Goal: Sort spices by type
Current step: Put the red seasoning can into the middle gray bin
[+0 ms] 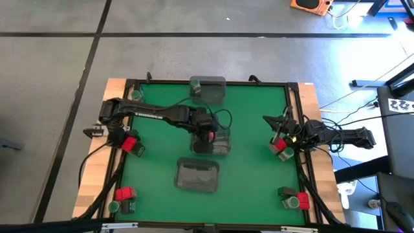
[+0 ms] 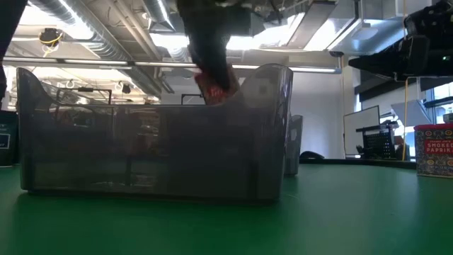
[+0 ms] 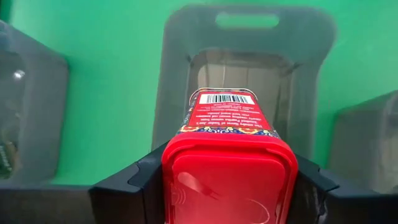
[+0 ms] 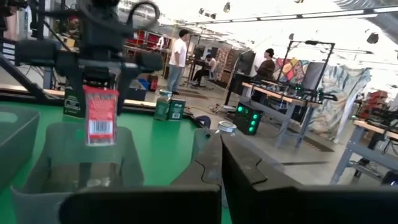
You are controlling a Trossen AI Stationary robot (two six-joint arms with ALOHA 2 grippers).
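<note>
**Left hand holds a red spice tin above the middle tray**

The left hand (image 1: 207,133) reaches in over the middle of the green desk (image 1: 252,116). Its two dark fingers (image 3: 134,180) pinch a red spice tin (image 3: 227,162) by its sides, lid toward the wrist and barcode end pointing down. The tin hangs directly over a clear plastic tray (image 1: 217,144) at the centre of the desk, still above the tray's rim as seen from the low view, where it shows as a red patch (image 2: 214,88) over the top edge of the tray's near wall (image 2: 156,156).

A second clear tray (image 1: 198,175) lies nearer, just in front of the first. A third tray (image 1: 208,88) stands at the far edge of the desk.

The right hand (image 1: 279,139) rests at the right side of the desk with its fingers pressed together, holding nothing. Just beside it stand a red tin and a green-lidded jar (image 1: 284,152).

Other spices wait in small groups: a red tin (image 1: 131,144) at the left edge, a red tin with a green-lidded jar (image 1: 121,197) at the near left corner, and a red tin, dark block and jar (image 1: 294,199) at the near right corner. One green-lidded jar (image 1: 136,94) stands at the far left corner.
</note>
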